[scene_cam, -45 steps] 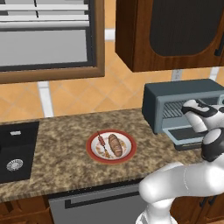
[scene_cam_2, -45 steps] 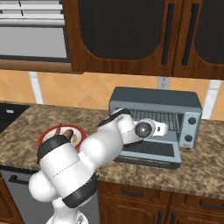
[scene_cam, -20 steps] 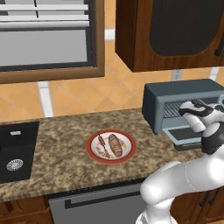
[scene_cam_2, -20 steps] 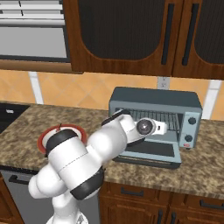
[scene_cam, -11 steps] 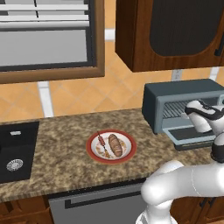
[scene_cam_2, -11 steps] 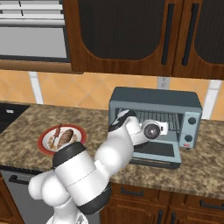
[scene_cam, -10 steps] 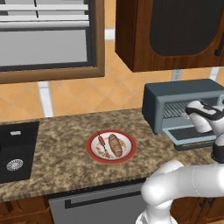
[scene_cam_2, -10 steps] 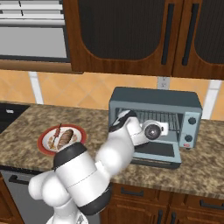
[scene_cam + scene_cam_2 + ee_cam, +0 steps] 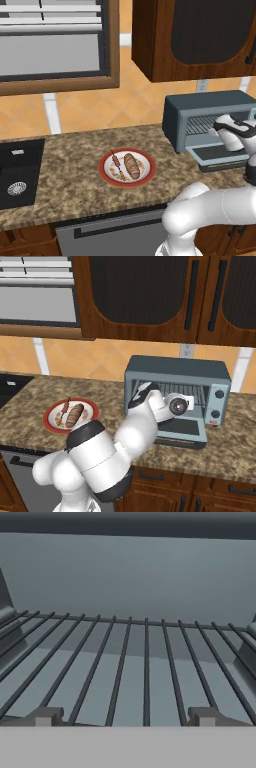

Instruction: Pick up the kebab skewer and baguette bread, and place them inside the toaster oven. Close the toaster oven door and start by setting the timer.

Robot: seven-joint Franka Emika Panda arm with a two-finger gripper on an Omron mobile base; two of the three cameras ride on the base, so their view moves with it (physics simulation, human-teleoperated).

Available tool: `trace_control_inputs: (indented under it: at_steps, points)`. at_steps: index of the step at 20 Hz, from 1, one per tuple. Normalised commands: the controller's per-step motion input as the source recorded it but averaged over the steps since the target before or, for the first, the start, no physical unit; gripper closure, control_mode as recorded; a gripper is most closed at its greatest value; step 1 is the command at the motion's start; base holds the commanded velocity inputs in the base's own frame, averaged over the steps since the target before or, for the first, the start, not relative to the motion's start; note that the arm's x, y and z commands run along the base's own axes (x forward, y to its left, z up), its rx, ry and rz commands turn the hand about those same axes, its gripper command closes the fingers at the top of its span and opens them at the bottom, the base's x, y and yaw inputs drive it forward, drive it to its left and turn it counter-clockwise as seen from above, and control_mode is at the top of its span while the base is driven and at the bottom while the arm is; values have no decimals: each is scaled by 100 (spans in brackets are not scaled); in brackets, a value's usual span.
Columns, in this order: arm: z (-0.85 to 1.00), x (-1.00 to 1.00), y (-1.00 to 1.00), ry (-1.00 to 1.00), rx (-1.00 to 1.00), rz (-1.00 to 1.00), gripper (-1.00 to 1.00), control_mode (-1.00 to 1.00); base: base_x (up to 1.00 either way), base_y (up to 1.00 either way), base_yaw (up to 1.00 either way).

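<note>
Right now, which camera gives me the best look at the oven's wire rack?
The hand view: the wire rack spreads across it close up, every bar distinct, nothing lying on it. In the left base view the wire rack is a thin strip partly behind the arm; in the right base view the arm covers much of it.

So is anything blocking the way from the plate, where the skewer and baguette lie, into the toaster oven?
Nothing visible on the counter does. The toaster oven door is dropped open and the wire rack is bare. Only the gripper itself, jaws open, sits at the toaster oven mouth; the kebab skewer and baguette bread wait on the plate.
</note>
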Motion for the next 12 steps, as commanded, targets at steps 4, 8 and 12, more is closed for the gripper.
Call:
trace_control_inputs:
  at_steps: [4,8,12]
  points:
    - [9,0,0,0,2,0,-100,-100,0,0,0]
    - [11,1,0,0,0,0,-100,-100,0,0,0]
    - [0,23,0,0,0,0,-100,-100,0,0,0]
